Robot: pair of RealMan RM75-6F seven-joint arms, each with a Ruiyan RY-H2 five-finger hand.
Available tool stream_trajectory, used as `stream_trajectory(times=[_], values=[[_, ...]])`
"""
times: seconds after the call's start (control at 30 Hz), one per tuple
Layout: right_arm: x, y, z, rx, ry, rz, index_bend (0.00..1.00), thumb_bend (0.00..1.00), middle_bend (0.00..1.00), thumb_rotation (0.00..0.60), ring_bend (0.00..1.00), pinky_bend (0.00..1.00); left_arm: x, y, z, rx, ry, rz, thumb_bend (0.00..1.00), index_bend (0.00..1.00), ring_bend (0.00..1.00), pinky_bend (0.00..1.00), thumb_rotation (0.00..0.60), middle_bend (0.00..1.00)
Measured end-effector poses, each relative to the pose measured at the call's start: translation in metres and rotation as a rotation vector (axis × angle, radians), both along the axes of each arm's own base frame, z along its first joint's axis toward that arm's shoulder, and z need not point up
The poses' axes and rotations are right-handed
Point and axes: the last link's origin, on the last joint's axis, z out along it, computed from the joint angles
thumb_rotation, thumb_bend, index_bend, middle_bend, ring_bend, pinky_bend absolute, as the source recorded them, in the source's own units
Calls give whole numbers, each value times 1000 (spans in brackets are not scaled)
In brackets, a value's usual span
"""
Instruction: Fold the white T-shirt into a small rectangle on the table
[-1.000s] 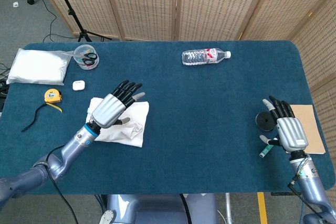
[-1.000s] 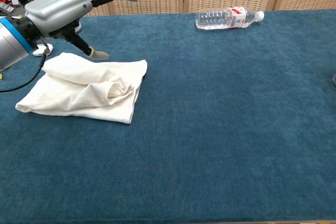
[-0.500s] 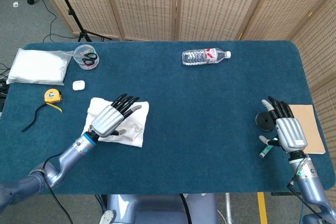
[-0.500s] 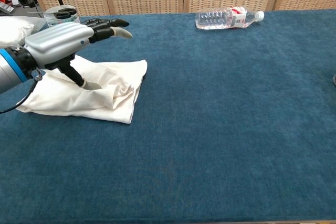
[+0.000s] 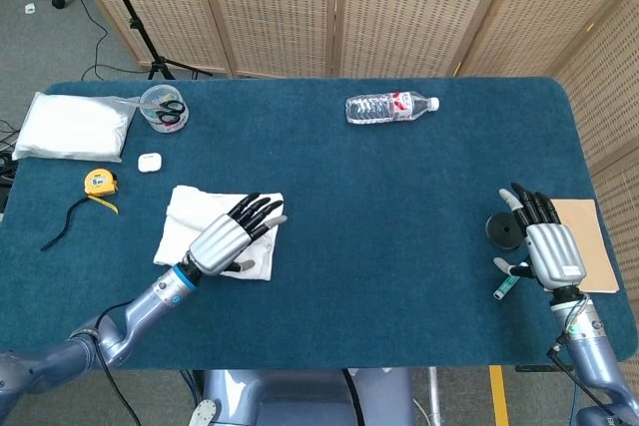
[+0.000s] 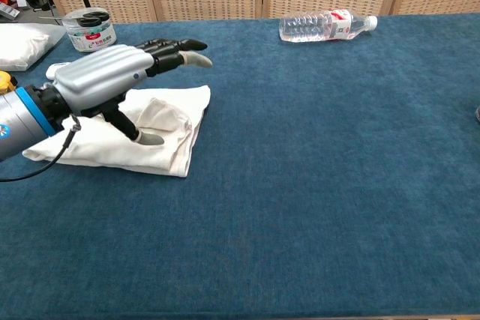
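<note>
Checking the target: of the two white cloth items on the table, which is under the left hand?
The white T-shirt, crumpled mid-table, lies under the left hand. The white bundle sits untouched at the far-left corner.

Bright even light, soft faint shadows, sharp focus, no glare.

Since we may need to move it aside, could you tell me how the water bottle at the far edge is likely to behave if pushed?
The water bottle lies on its side, so it would probably roll. It looks like clear thin plastic, likely light and easily dented.
</note>
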Motion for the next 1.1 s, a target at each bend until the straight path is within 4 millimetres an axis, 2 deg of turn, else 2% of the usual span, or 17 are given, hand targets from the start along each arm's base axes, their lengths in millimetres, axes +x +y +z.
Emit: stream_trajectory(times=[0.1, 0.3, 0.47, 0.53, 0.73, 0.97, 1.1], values=[[0, 0, 0, 1, -1, 0, 0, 0, 0, 600, 0, 0, -2, 5, 14, 26, -17, 8, 135, 0, 0, 0, 600, 0], [0, 0, 0, 2, -1, -1, 0, 0, 0, 600, 0, 0, -19, 25, 50, 95, -15, 95, 149, 17, 0, 0, 600, 0], [-1, 0, -3, 10, 7, -5, 0, 0, 0, 600, 0, 0, -31, 43, 72, 92, 36, 207, 223, 199, 0, 0, 600, 0], [-1, 0, -4, 12, 11, -6, 0, 0, 0, 600, 0, 0, -32, 52, 80, 78, 75, 264, 281, 279, 0, 0, 600, 0], [0, 0, -5, 12, 18, -8, 0, 0, 0, 600, 0, 0, -30, 77, 96, 21, 207, 433, 333, 490, 0, 0, 600, 0], [-1, 0, -7, 19, 21, -13, 0, 0, 0, 600, 0, 0, -22, 104, 104, 7, 283, 567, 336, 493, 0, 0, 600, 0], [-2, 0, -6, 16, 20, -16, 0, 0, 0, 600, 0, 0, -24, 114, 100, 0, 337, 612, 329, 428, 0, 0, 600, 0]])
